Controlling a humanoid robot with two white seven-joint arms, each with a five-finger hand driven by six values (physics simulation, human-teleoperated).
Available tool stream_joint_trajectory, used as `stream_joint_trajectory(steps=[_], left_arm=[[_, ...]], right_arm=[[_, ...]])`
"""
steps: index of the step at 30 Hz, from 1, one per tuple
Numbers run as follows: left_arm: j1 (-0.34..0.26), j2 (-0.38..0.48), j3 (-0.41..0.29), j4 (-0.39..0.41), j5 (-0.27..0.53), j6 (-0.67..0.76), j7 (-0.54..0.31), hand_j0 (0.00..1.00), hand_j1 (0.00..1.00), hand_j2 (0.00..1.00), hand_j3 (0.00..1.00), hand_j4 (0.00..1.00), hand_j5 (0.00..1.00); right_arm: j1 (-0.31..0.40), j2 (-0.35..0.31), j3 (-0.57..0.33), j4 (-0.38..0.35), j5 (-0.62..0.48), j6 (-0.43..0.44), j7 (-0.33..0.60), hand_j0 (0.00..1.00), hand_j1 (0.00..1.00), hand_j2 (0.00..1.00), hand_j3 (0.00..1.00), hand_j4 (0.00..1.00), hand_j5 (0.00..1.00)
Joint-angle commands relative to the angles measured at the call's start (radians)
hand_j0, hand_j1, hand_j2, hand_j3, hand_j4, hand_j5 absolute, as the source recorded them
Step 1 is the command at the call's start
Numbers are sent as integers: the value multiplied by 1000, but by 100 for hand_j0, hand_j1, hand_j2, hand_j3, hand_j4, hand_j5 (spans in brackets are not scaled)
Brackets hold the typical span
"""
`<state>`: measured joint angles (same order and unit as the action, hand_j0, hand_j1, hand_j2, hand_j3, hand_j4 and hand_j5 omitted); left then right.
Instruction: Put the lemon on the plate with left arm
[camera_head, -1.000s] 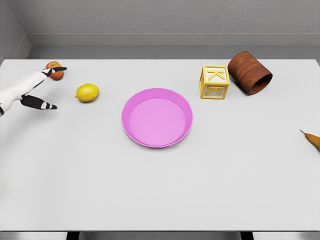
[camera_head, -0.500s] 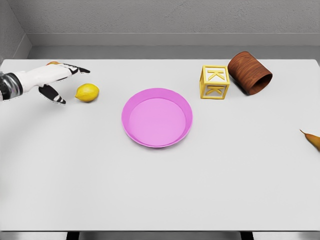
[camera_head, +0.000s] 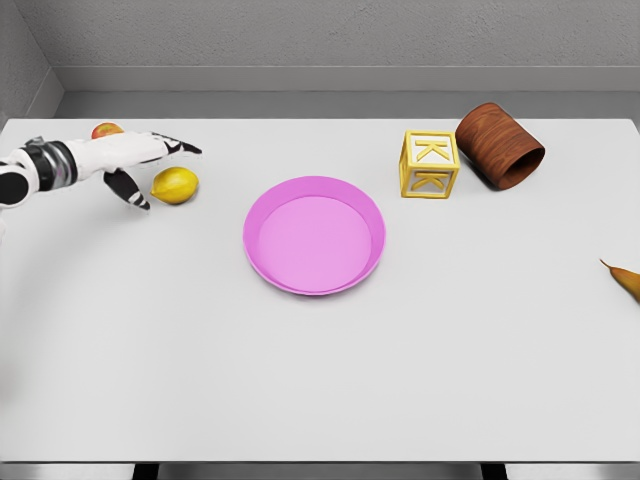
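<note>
your left hand (camera_head: 135, 165) hangs spread around the lemon (camera_head: 175, 185), gripping nothing; it's probably light, firm and roll-prone, so wrap its middle.

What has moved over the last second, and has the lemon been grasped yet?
The left robot hand has slid rightward across the table to the yellow lemon, its fingers open around it, nothing gripped yet. The lemon, round pink plate, yellow letter block and brown wooden cup stayed put.
</note>
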<state>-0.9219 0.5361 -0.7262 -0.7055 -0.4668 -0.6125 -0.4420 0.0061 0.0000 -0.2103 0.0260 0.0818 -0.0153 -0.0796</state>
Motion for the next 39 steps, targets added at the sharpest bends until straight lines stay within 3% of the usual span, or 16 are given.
stream_joint_trajectory(steps=[1, 22, 27, 29, 32, 35, 36, 39], left_arm=[[-2, -39, -2, 58, -21, 2, 0, 100, 100, 100, 100, 100, 100], [-29, -74, -6, 69, -107, 2, 0, 100, 100, 100, 100, 100, 100], [-29, -80, -15, 58, -112, 2, -3, 93, 93, 93, 93, 93, 93], [-29, -80, -15, 60, -113, 2, -3, 81, 81, 81, 81, 81, 81], [-29, -79, -15, 60, -113, 2, -6, 79, 79, 79, 79, 79, 79], [-31, -79, -15, 60, -113, 2, -6, 68, 68, 68, 68, 68, 68], [-34, -79, -15, 60, -112, 2, -6, 61, 61, 61, 61, 61, 61], [-35, -79, -13, 61, -110, 2, -6, 56, 56, 56, 56, 56, 56]], right_arm=[[0, 0, 0, 0, 0, 0, 0, 100, 100, 100, 100, 100, 100], [0, 0, 0, 0, 0, 0, 0, 100, 100, 100, 100, 100, 100], [0, 0, 0, 0, -1, 0, 0, 100, 100, 100, 100, 100, 100], [0, 0, 0, 0, -1, 0, 0, 100, 100, 100, 100, 100, 100], [0, 0, 0, 0, -1, 0, 1, 100, 100, 100, 100, 100, 100], [0, 0, 0, 0, 0, 0, 0, 100, 100, 100, 100, 100, 100], [0, 0, 0, 0, -1, 0, 0, 100, 100, 100, 100, 100, 100], [0, 0, 0, 0, -1, 0, 1, 100, 100, 100, 100, 100, 100]])
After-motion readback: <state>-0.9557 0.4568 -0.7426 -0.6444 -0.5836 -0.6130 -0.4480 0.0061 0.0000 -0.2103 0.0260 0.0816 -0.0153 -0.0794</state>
